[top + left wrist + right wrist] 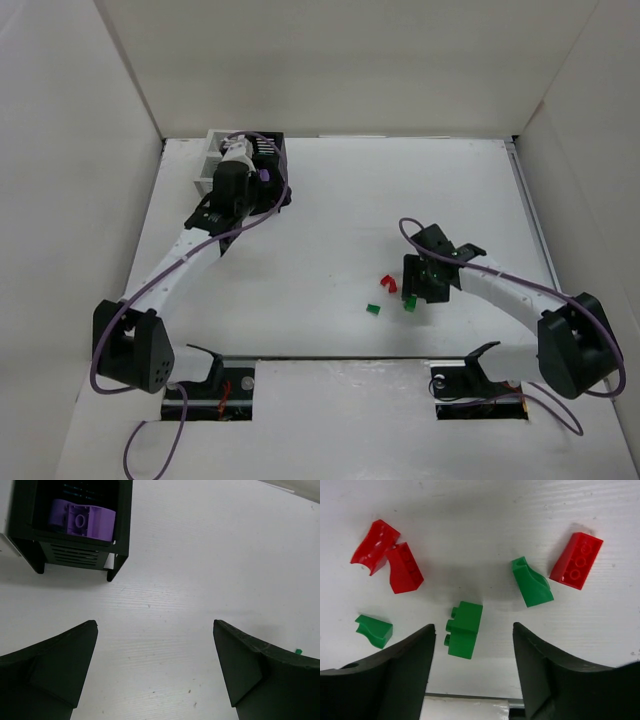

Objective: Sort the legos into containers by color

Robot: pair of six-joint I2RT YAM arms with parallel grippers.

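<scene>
The two joined containers stand at the table's far left: the white one and the black one. A purple lego lies inside the black container. My left gripper hovers open beside that box, with only bare table between its fingers. Red and green legos lie scattered right of centre. My right gripper is low over them and open, straddling a green lego without touching it. Around it lie two more green legos and three red ones.
White walls close in the table on the left, back and right. The table's near edge runs just behind my right fingers. Purple cables trail along both arms. Both arm bases sit at the front.
</scene>
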